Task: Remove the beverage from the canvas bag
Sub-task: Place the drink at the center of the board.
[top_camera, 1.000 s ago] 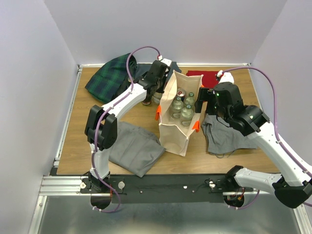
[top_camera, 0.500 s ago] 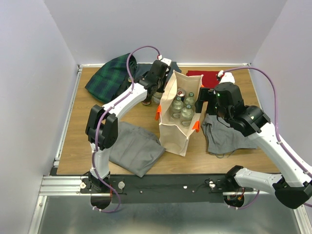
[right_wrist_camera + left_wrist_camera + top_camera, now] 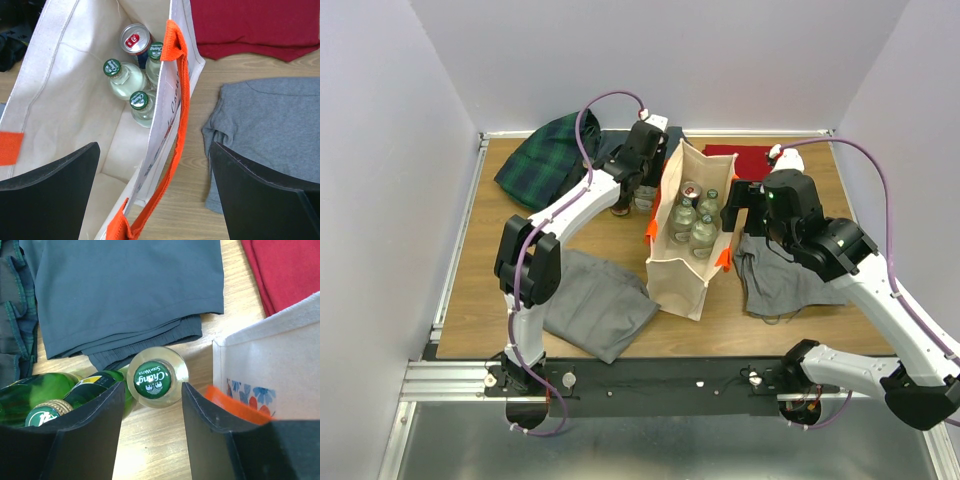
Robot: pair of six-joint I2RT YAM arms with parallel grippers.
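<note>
The cream canvas bag [image 3: 682,268] with orange handles stands upright mid-table. Inside it are clear green-capped bottles [image 3: 119,71] and a red-topped can [image 3: 134,39]. A clear beverage bottle with a green cap [image 3: 152,379] stands on the wood just outside the bag's far left wall. My left gripper [image 3: 153,395] is above that bottle, jaws open on either side of its top without touching it. My right gripper [image 3: 155,150] hangs wide open over the bag's right wall and its orange handle [image 3: 177,125], holding nothing.
A green bottle [image 3: 45,395] stands left of the clear one. Dark blue shorts [image 3: 130,290] and a plaid cloth [image 3: 545,155] lie behind. A red cloth [image 3: 250,25] and a grey shirt [image 3: 270,125] lie right of the bag, another grey cloth [image 3: 595,305] front left.
My left gripper's jaws have opened off the clear bottle standing beside the bag. The right arm has shifted only slightly.
</note>
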